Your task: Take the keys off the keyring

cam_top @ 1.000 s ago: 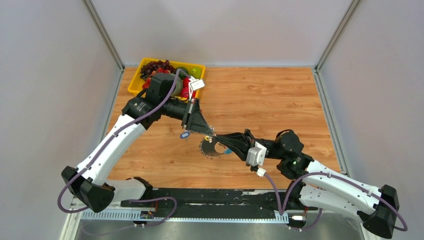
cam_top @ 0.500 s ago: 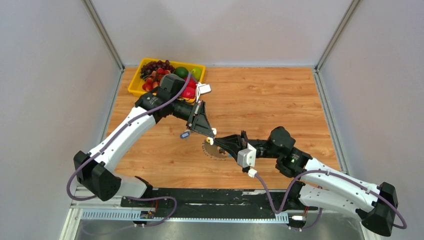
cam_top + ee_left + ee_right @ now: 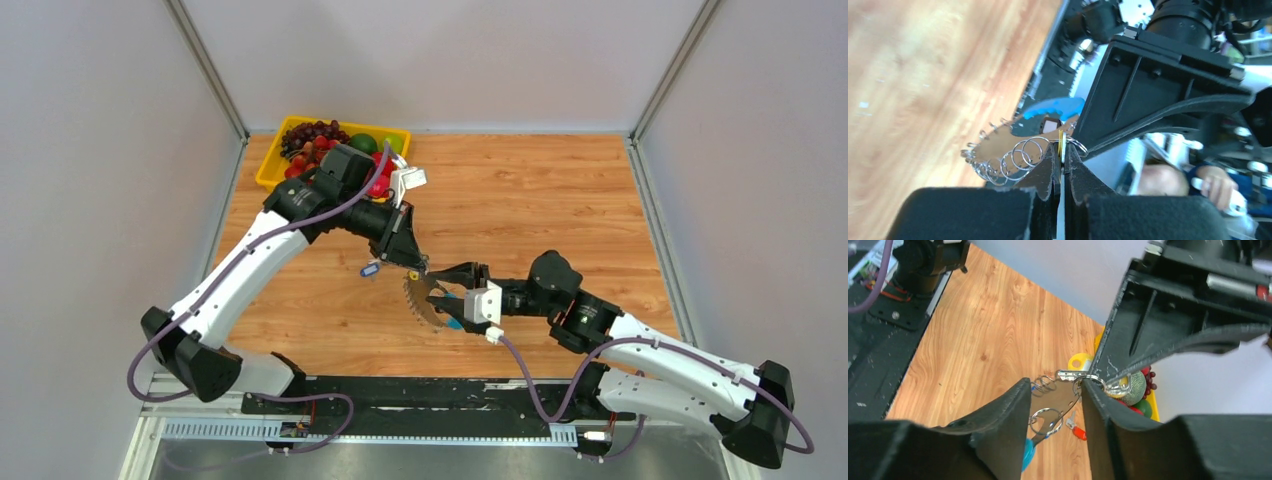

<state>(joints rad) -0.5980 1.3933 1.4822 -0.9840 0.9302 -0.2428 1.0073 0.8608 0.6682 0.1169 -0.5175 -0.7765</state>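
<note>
The keyring [image 3: 424, 300] hangs above the table between both grippers, a loop bristling with small grey keys and wire rings [image 3: 1013, 159], with a blue strap [image 3: 1053, 107] on one arc. My left gripper [image 3: 411, 263] is shut on one flat key with a yellow tag [image 3: 1061, 142] at the ring's top. My right gripper [image 3: 446, 292] is opening around the keyring; the ring sits between its fingers [image 3: 1005, 420] in the right wrist view, with the blue strap [image 3: 1027, 452] low down. The left gripper [image 3: 1113, 371] also shows there, top right.
A yellow bin [image 3: 268, 160] of fruit stands at the back left, behind the left arm. A loose blue-tagged key [image 3: 370, 268] lies on the wood beside the left gripper. A red-tagged key [image 3: 1077, 429] shows below the ring in the right wrist view.
My right gripper has moved down and turned, tipping the keyring from flat towards edge-on. My left gripper stays pinched on its key and has shifted slightly.
</note>
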